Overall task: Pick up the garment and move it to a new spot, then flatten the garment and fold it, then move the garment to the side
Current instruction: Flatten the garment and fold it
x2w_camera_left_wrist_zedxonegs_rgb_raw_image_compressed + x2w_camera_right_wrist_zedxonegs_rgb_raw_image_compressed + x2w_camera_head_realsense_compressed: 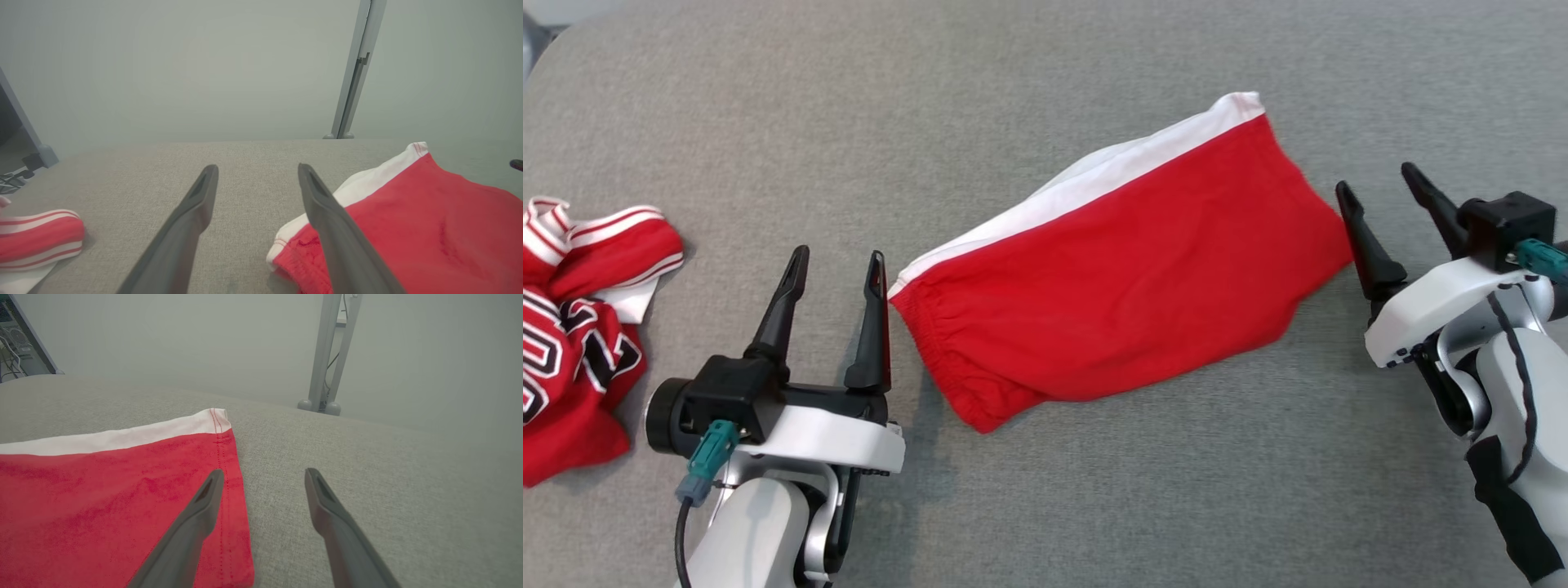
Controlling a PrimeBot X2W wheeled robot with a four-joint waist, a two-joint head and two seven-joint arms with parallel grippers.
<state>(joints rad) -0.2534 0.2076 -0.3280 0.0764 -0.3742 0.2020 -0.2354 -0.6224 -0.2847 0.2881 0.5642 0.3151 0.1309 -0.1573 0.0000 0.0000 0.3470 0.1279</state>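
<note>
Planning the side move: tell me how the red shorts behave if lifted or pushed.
Probably floppy: the red shorts lie flat as soft cloth, so lifted by one end they likely sag and unfold. Pushed, they may bunch on the textured surface.

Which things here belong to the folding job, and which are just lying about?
Job: red shorts, lying flat; left claw, open by the waistband; right claw, open by the hem.
Lying about: crumpled red jersey at the robot's left; grey post.

Cloth garment (1127, 278), woven surface (1143, 506), seemingly matt
</note>
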